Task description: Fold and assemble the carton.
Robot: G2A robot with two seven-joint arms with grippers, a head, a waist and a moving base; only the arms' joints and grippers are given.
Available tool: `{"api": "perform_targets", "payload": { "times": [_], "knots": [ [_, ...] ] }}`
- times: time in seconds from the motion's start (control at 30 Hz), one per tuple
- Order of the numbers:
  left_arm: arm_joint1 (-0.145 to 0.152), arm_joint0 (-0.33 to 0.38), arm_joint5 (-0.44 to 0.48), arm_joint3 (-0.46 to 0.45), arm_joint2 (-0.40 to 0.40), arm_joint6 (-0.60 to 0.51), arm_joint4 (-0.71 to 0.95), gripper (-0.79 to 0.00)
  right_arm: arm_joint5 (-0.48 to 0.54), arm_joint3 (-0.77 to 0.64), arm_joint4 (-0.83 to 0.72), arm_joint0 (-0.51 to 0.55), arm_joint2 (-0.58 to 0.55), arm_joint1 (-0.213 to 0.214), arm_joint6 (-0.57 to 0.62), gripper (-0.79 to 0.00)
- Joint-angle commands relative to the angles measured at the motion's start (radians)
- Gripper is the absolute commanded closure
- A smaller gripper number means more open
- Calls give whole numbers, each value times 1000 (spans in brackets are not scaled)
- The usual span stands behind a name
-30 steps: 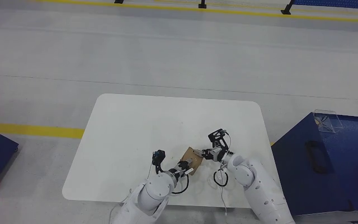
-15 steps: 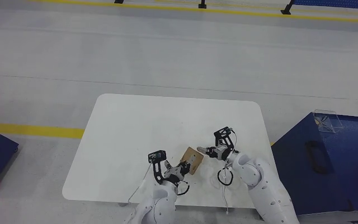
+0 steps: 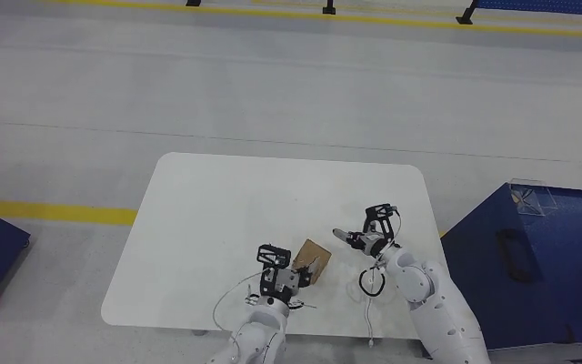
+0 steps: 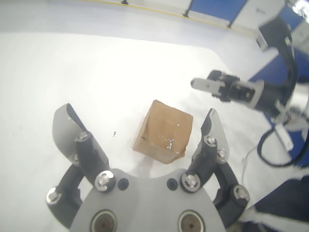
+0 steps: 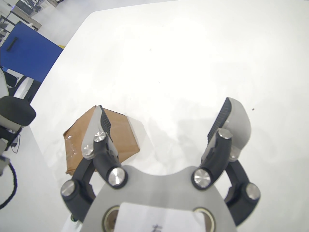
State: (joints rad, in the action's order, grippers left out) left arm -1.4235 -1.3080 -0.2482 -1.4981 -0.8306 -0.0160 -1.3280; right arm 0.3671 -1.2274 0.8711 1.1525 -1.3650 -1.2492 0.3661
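A small brown carton stands closed and taped on the white table, near the front edge. In the left wrist view the carton sits just beyond my left gripper, which is open and holds nothing. My left gripper is close to the carton's near left side in the top view. My right gripper is off to the carton's right, apart from it. The right wrist view has the carton partly behind one finger of my right gripper, open and empty.
A blue cabinet stands off the table's right side. Cables hang from the right arm near the table's front edge. The table's far half is bare white surface. Yellow floor lines run past the table on the left.
Both grippers have drawn back from the carton. The right one has moved away to the right; the left one has turned and now faces the carton from the front. The carton stays put.
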Motion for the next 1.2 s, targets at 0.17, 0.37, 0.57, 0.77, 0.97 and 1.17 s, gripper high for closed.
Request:
{"api": "perform_targets", "payload": {
  "times": [0.17,0.37,0.57,0.77,0.97,1.17],
  "knots": [
    [6,35,124,83,-10,-46,-115,-785,-1,1,-4,-1,-1,0,2,-785],
    [-11,81,147,166,28,-55,-133,-785,-1,1,-4,-1,-1,0,2,-785],
    [-31,113,144,219,42,-45,-92,0,-1,1,-4,-1,-1,0,2,-785],
    [-36,108,160,220,29,-51,-55,0,-1,1,-4,-1,-1,0,2,-785],
    [-34,65,190,131,-17,-58,53,0,-1,1,-4,-1,-1,0,2,-785],
    [-39,12,242,28,-144,-241,561,0,-1,1,-4,-1,-1,0,2,-785]
  ]
}}
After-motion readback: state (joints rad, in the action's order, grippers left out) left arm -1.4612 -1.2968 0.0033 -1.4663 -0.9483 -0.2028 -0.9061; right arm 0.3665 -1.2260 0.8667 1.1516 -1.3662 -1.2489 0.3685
